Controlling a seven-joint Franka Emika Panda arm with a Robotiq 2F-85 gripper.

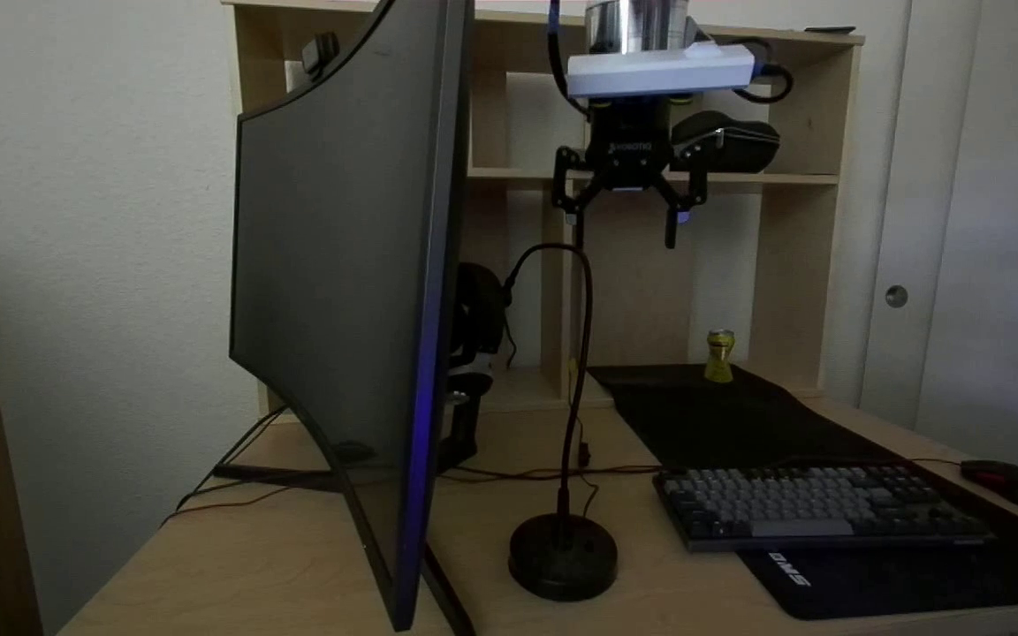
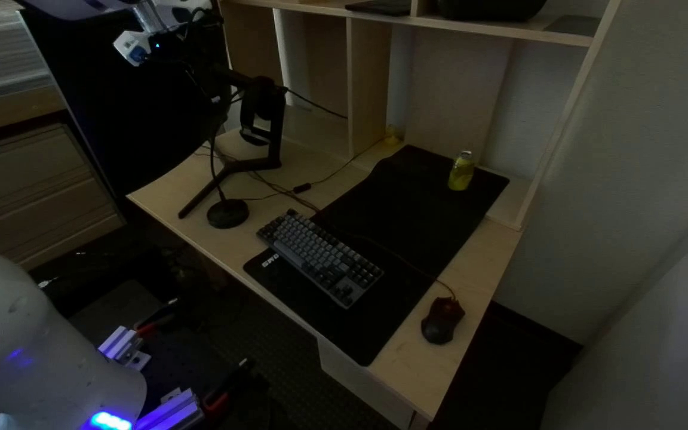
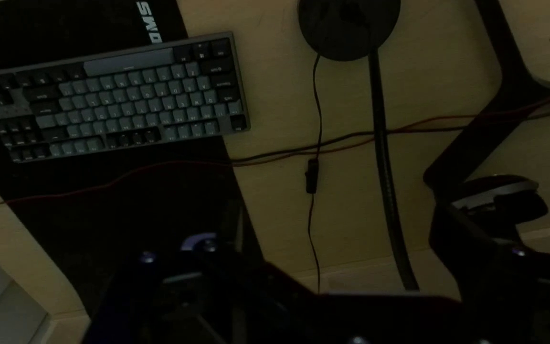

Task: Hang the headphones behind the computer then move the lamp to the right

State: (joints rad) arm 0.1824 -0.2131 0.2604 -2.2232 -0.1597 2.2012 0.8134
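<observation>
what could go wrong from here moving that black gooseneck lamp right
Tipping: the open black gripper appears near the top of the black round-based gooseneck lamp, so a clumsy touch might topple it.

Snagging: the lamp's thin black cord with an inline switch crosses red and black cables and could catch.

Bumping: the black-and-grey keyboard lies right of the lamp in both exterior views; sliding that way might hit it.

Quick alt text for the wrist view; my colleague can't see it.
Open black gripper at the bottom; seen between its jaws, a black desk lamp's thin gooseneck running from its round base at top. Upper left, grey-and-black keyboard; right, dark branching monitor stand.
</observation>
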